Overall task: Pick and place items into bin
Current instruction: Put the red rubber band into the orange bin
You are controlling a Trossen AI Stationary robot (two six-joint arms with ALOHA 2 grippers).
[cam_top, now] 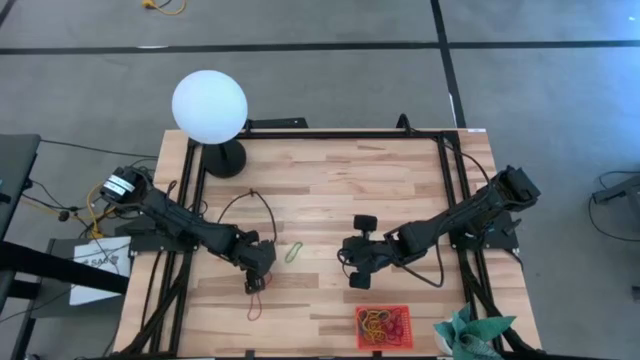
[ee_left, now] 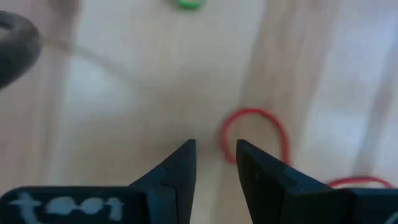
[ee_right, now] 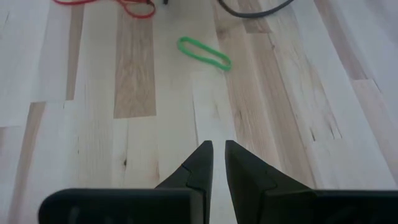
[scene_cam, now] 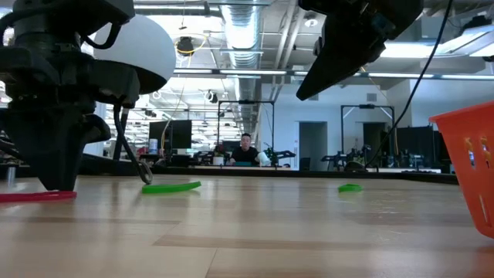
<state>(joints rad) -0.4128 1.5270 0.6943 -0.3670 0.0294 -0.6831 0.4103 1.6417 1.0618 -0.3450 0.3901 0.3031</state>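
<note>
My left gripper [cam_top: 255, 272] is low over the table, narrowly open [ee_left: 214, 146], beside a red rubber-band loop [ee_left: 255, 134] that lies flat on the wood. A second red loop [ee_left: 360, 182] lies next to it. A green loop [cam_top: 293, 252] lies flat between the two grippers and also shows in the right wrist view [ee_right: 204, 53]. My right gripper [cam_top: 347, 252] is raised above the table, shut and empty [ee_right: 218, 144]. The red-orange bin [cam_top: 383, 327] stands near the front edge and holds several loops. My left gripper points down at the table, and one finger [ee_left: 249, 165] covers the near end of the red loop [ee_left: 229, 146]. The loop lies partly in the gap between the fingers. Whether the finger touches it I cannot tell.
A white globe lamp [cam_top: 209, 106] on a black base stands at the far left. A teal-green plant stands at the front right corner beside the bin. Black cables [cam_top: 245, 200] run over the wood near the left arm. Bare wood lies between the arms.
</note>
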